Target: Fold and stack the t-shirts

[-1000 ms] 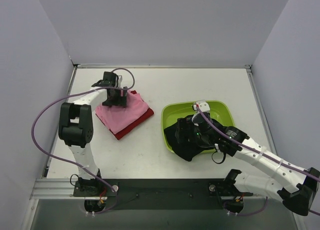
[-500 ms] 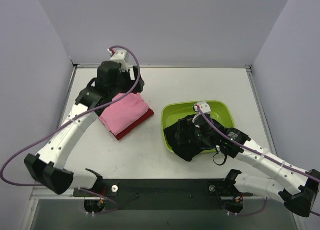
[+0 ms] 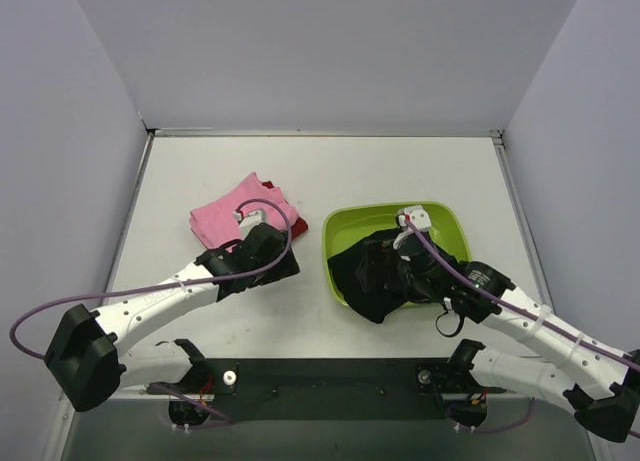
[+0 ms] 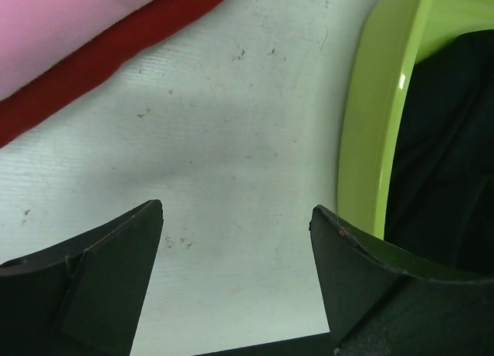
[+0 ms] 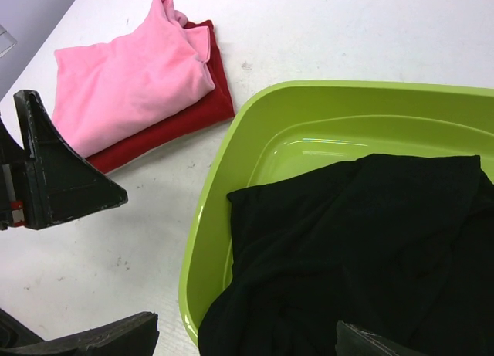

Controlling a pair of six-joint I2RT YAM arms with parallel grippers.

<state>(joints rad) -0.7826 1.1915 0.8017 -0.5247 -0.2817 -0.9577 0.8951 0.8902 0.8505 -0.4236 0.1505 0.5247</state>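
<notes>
A folded pink t-shirt (image 3: 225,216) (image 5: 131,78) lies on a folded dark red one (image 5: 166,128) (image 4: 100,59) at the left of the table. The black t-shirt (image 3: 365,281) (image 5: 363,248) (image 4: 448,140) is crumpled in the lime-green tub (image 3: 440,213) (image 5: 255,132) (image 4: 370,116) and spills over its near rim. My left gripper (image 3: 290,266) (image 4: 235,209) is open and empty, low over bare table between the stack and the tub. My right gripper (image 3: 385,266) (image 5: 245,329) hangs open over the black shirt, holding nothing.
The left arm (image 3: 160,301) reaches across the table's near left and covers the stack's near edge. One left finger (image 5: 69,186) shows in the right wrist view beside the tub. White walls close in the back and both sides.
The left arm has swung from behind the stack at the back left down to the near side, its gripper now low between stack and tub. The right arm has barely shifted.
</notes>
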